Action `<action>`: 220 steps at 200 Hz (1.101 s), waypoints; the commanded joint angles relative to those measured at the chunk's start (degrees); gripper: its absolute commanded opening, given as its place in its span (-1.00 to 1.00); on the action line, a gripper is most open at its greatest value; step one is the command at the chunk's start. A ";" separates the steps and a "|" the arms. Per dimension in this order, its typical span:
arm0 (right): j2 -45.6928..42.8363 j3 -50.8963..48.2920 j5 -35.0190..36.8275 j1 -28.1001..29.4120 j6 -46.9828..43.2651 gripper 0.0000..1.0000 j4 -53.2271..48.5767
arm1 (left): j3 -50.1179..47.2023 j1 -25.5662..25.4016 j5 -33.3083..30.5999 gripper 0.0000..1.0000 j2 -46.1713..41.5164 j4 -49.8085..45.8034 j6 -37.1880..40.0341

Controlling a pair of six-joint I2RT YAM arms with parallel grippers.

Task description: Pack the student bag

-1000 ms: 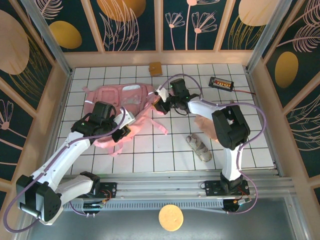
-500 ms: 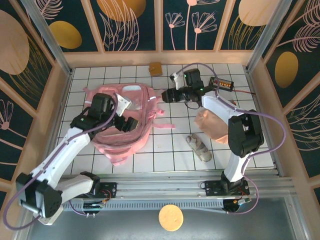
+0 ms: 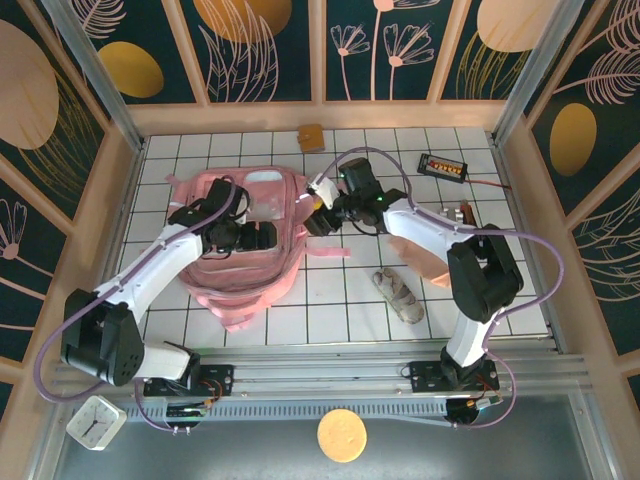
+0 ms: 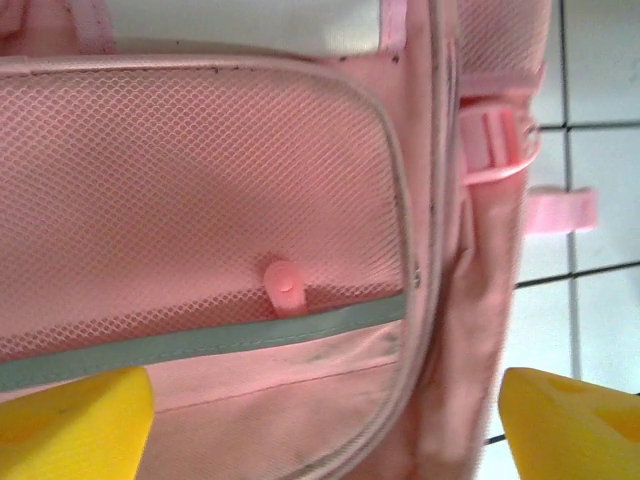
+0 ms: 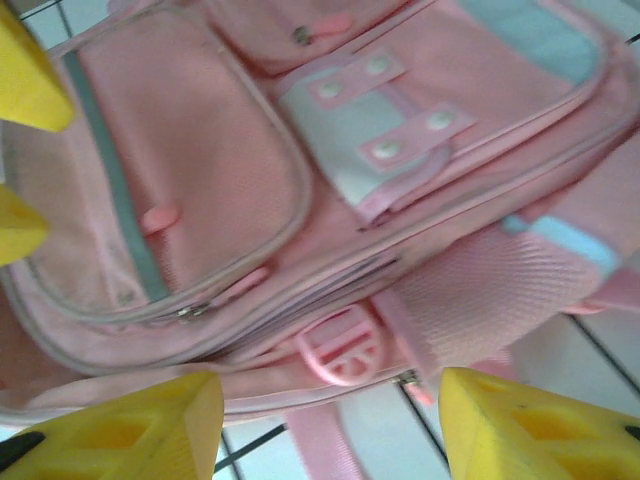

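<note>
The student bag point(image 3: 250, 282), a big soft pink backpack, lies flat on the white tiled table left of centre. My left gripper point(image 3: 254, 238) hovers over its middle, open, with nothing between the jaws. In the left wrist view the yellow fingers point(image 4: 70, 428) straddle the bag's mesh pocket point(image 4: 220, 200) with its grey band. My right gripper point(image 3: 312, 218) is at the bag's right edge, also open. Its wrist view has the bag point(image 5: 230, 180) close below, and a pink strap buckle point(image 5: 340, 345) lies between the yellow fingertips point(image 5: 125, 432).
A beige-pink pouch point(image 3: 425, 262) and a sandal point(image 3: 398, 295) lie right of the bag, under the right arm. A black device with orange digits point(image 3: 443, 166) and a small brown block point(image 3: 311, 137) sit near the back wall. A white clock point(image 3: 95, 422) rests below the table's front rail.
Both grippers have opened and let go of the bag, which went from bunched up to lying spread flat. The right gripper swung away and came back to the bag's edge.
</note>
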 commanded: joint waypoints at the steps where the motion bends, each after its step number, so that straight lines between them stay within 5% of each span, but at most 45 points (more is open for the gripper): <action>1: -2.16 -1.13 0.72 0.66 -1.42 0.19 5.65 | 0.34 0.97 3.11 0.98 -3.04 -0.52 -11.03; 37: -5.44 -5.75 1.50 0.67 -2.14 0.19 8.99 | -7.25 5.68 11.08 0.98 -8.44 4.00 -28.80; 57: -5.88 -6.54 0.94 0.70 -2.21 0.19 9.56 | -16.01 6.49 18.70 0.98 -12.78 15.44 -43.79; 90: -5.90 -7.58 -0.54 1.02 -0.72 0.19 11.65 | -28.67 6.51 15.46 0.98 -22.67 28.48 -64.90; 151: -7.17 -9.09 -1.18 1.74 -0.79 0.18 11.58 | -30.40 6.62 7.47 0.76 -24.85 25.26 -68.54; 220: -6.67 -10.22 -2.55 2.63 -2.05 0.14 10.67 | -32.05 6.55 5.65 0.55 -16.52 31.03 -68.91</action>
